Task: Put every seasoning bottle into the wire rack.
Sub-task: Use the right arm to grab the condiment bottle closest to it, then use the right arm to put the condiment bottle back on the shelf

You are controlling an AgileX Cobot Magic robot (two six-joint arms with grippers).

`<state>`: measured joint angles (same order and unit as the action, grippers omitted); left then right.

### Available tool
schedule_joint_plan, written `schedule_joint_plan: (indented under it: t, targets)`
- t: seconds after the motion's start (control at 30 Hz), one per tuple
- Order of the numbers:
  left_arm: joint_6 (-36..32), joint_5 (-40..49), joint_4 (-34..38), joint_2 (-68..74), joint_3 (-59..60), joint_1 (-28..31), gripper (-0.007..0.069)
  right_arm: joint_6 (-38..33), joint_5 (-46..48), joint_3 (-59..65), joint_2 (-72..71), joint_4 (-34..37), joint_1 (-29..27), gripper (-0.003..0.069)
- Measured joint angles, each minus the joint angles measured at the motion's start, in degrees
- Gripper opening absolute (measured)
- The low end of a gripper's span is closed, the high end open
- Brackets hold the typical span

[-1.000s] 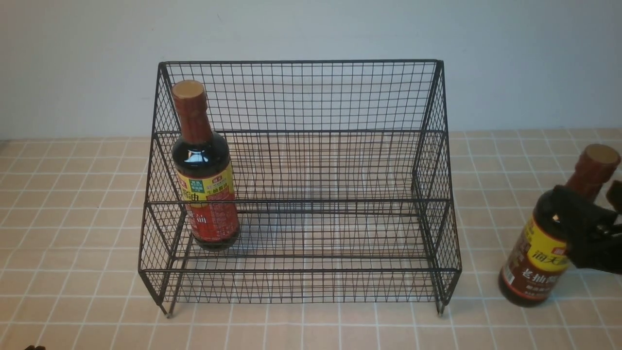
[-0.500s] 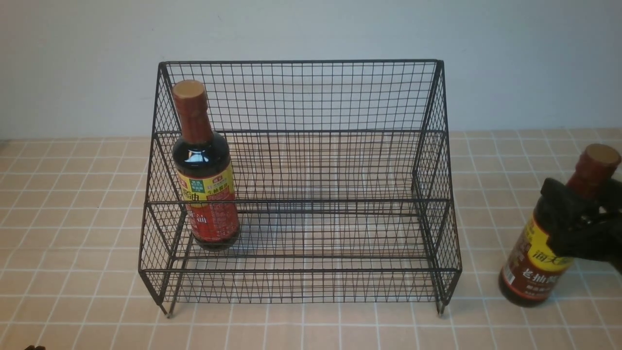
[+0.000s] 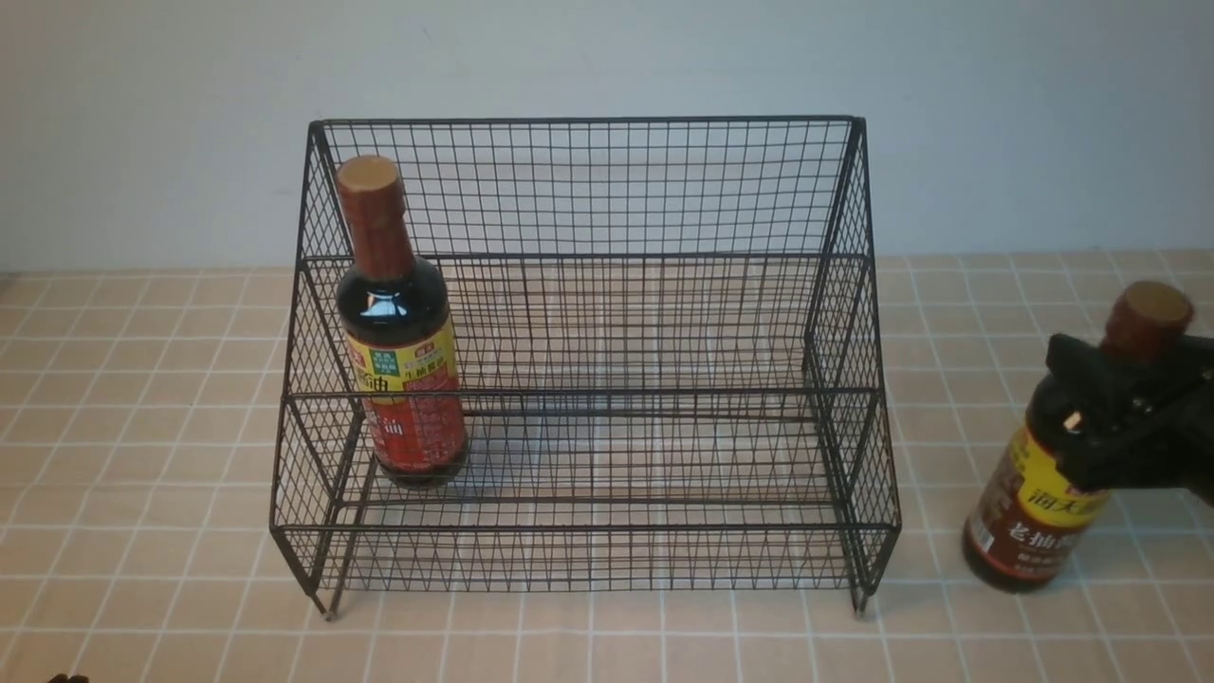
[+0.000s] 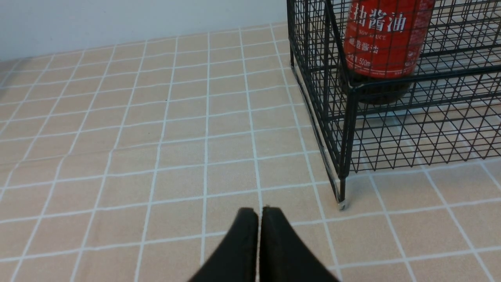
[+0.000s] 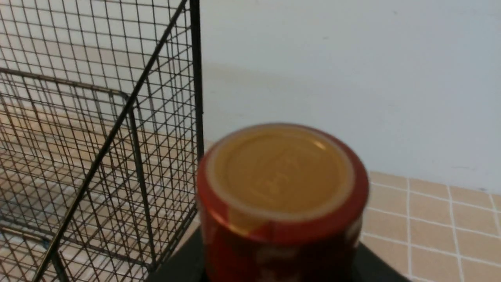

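The red-label bottle [image 3: 403,379] stands upright on the lower tier of the wire rack [image 3: 588,190], at its 9 o'clock end; the brown-label bottle [image 3: 1029,512] leans outside at the rack's 3 o'clock, over the table [image 3: 142,474], its shoulder clasped by the right hand [image 3: 1105,422]; the left hand [image 4: 259,239] is closed, holding nothing.

Tan tabletop [image 3: 142,446] with a white grid of square tiles, plain pale grey wall [image 3: 152,123] rising behind its far edge
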<state>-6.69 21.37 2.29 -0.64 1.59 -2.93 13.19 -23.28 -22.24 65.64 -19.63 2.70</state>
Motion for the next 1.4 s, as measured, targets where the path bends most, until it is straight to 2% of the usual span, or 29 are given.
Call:
schedule_joint_plan:
  t: [0.23,0.33,0.47,0.57,0.67,0.9,1.1,1.27,1.3,1.4]
  targets:
    - [0.0,0.0,0.0,0.0,0.0,0.0,-0.0007,4.95,10.11,-6.27,-10.77,-1.49,0.0,0.0277]
    - [0.0,0.0,-0.05,0.0,0.0,0.0,-0.0007,10.63,12.75,-10.83,-13.92,-5.78,0.0,0.0276]
    - [0.0,0.05,-0.05,0.0,0.0,0.0,-0.0007,23.19,12.31,-17.11,-15.2,-15.95,0.0,0.0276]
    - [0.0,0.05,-0.05,0.0,0.0,0.0,-0.0007,38.82,6.85,-21.37,-14.47,-29.2,0.0,0.0276]
    - [0.0,0.05,-0.05,0.0,0.0,0.0,-0.0007,49.72,0.9,-24.4,-13.22,-38.89,0.0,0.0276]
    - [0.0,0.05,-0.05,0.0,0.0,0.0,-0.0007,65.63,-10.21,-31.33,-8.43,-53.09,0.0,0.0276]
    - [0.0,0.05,-0.05,0.0,0.0,0.0,-0.0007,67.79,-12.85,-34.96,-4.26,-56.55,1.23,0.0276]
    - [0.0,0.05,-0.05,0.0,0.0,0.0,-0.0007,66.04,-9.83,-36.79,-0.37,-56.78,7.66,0.0276]
    - [0.0,0.05,-0.05,0.0,0.0,0.0,-0.0007,64.18,-7.37,-37.61,1.36,-56.72,10.8,0.0276]
    - [0.0,0.05,-0.05,0.0,0.0,0.0,-0.0007,62.06,-3.38,-38.97,3.63,-56.42,14.13,0.0275]
